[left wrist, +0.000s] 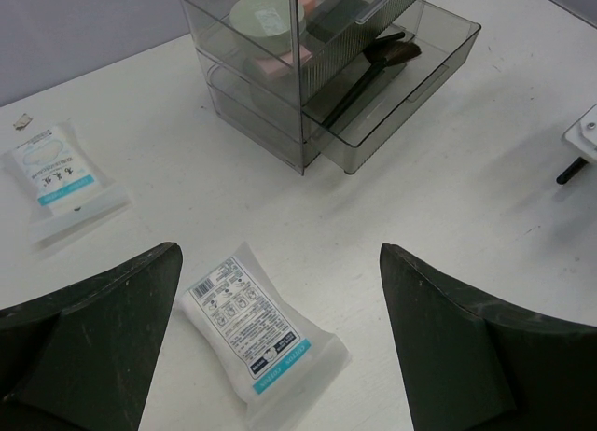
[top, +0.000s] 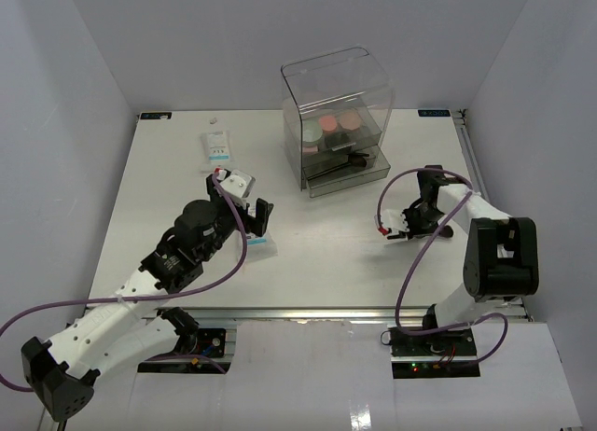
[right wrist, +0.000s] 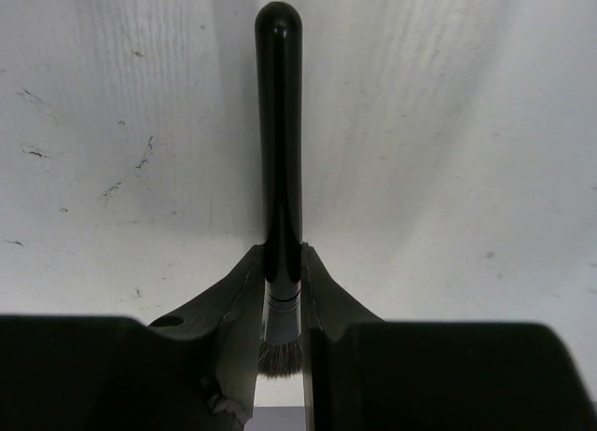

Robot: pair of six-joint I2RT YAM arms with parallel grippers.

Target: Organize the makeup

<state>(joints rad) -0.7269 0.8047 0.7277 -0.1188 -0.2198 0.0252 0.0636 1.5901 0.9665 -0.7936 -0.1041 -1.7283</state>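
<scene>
The right gripper [right wrist: 282, 263] has its jaws closed on a thin black makeup brush [right wrist: 279, 123]. It holds the brush near the metal ring, just above the brown bristles. The glossy handle points straight away from the wrist, toward 12 o'clock in the right wrist view, and lies low over the white table [top: 317, 263]. In the top view this gripper [top: 396, 224] is at about 3 o'clock on the table.

The left gripper [left wrist: 280, 254] has its jaws wide open and holds nothing. Between its two dark fingers [left wrist: 93, 338] a white flat sachet with blue print [left wrist: 256, 333] lies on the table, and I cannot tell if a finger touches it. A second white sachet [left wrist: 56, 174] lies well apart, toward 10 o'clock in the left wrist view. In the top view it is at about 11 o'clock on the table.

A clear plastic box with dark drawers [top: 336, 123] stands at 12 o'clock on the table. Its upper part holds round compacts, pink and pale green [left wrist: 266, 20]. Its lower drawer [left wrist: 410, 86] is pulled out, and another black brush [left wrist: 373, 67] lies inside it.
</scene>
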